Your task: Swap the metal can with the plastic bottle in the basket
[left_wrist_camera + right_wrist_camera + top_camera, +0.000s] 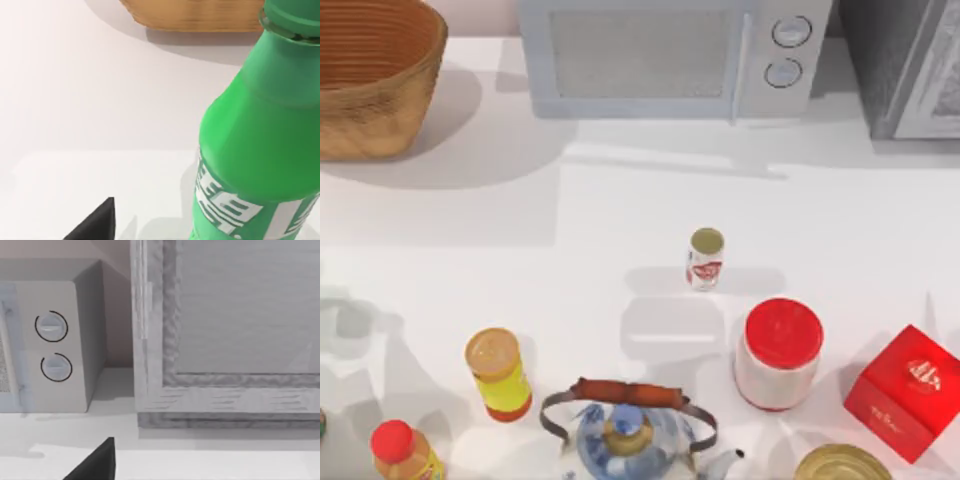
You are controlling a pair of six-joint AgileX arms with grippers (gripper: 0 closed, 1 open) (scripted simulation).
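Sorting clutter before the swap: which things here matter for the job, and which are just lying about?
Job: metal can, plastic bottle, basket.
Lying about: red-lidded jar, red box, teapot, yellow bottle, orange bottle, green bottle, microwave.

Near one microwave (670, 58): one basket (375, 75), two cans (840, 464), one jar (778, 353), one kettle (628, 430), one red box (905, 392), and perhaps four bottles (705, 258).
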